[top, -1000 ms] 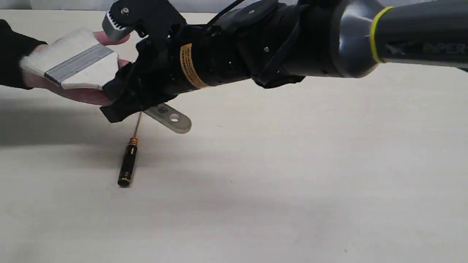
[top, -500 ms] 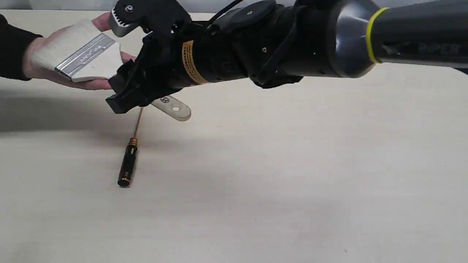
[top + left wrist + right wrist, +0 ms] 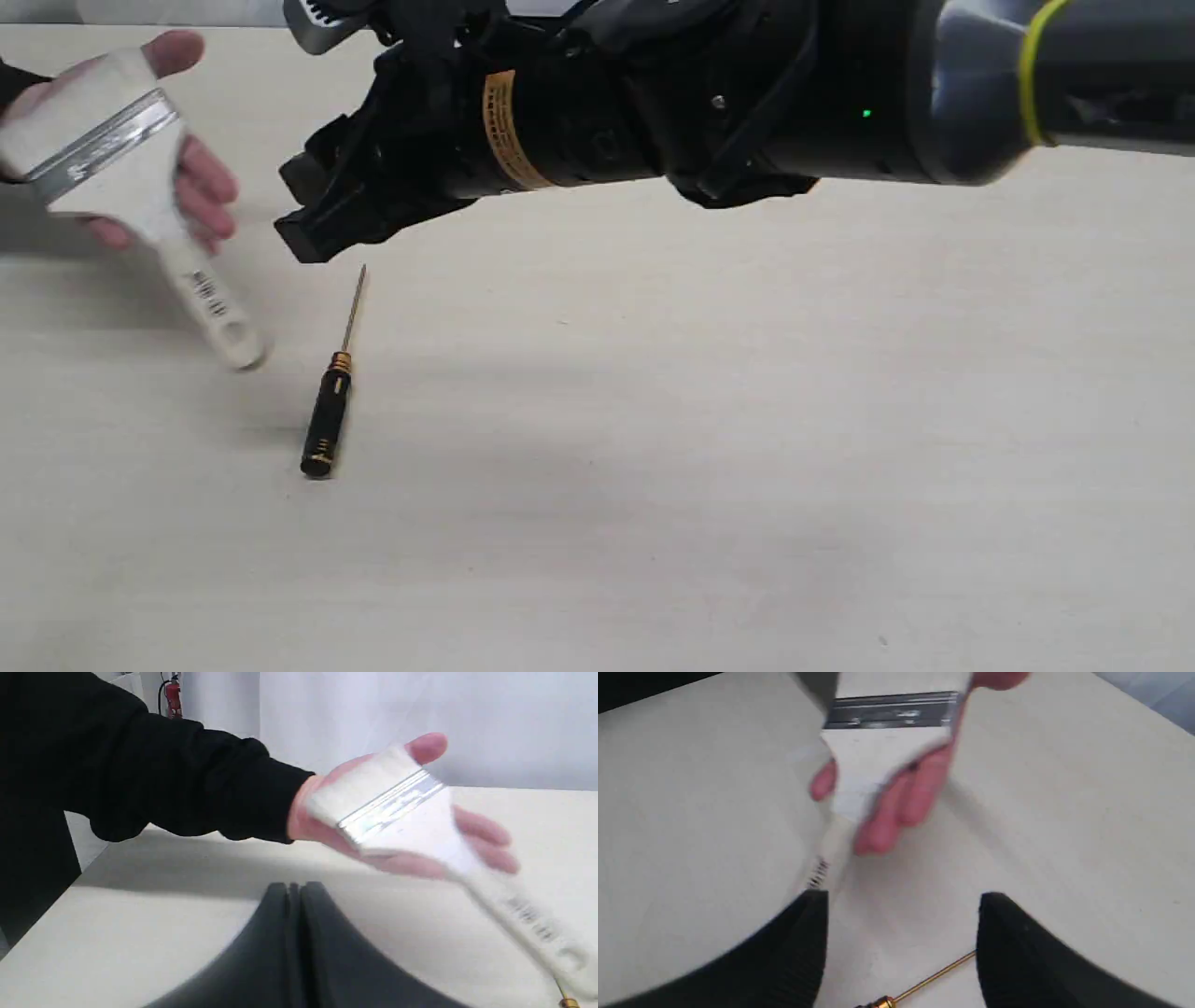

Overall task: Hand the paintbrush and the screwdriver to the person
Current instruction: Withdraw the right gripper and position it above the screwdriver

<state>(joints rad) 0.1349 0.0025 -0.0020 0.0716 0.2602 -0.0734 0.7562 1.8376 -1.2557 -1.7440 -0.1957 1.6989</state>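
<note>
The person's hand (image 3: 201,182) holds the paintbrush (image 3: 112,177) by its bristle end at the far left, with the wooden handle slanting down toward the table. My right gripper (image 3: 301,131) is open and empty, just right of the hand and apart from the brush. The screwdriver (image 3: 327,415) lies on the table below that gripper, shaft pointing away. In the right wrist view the open gripper (image 3: 903,905) frames the brush (image 3: 887,732), the hand (image 3: 896,807) and the brass shaft (image 3: 934,975). My left gripper (image 3: 292,896) is shut on nothing, facing the hand (image 3: 476,830) and the brush (image 3: 397,812).
The pale table (image 3: 747,420) stretches right and toward the front. The right arm's thick black body (image 3: 653,103) spans the top of the exterior view. A black sleeve (image 3: 163,779) reaches in from the table's left side.
The hand has drawn the paintbrush leftward out of my right gripper, and its handle now hangs down. The right gripper has risen a little. The screwdriver has not moved.
</note>
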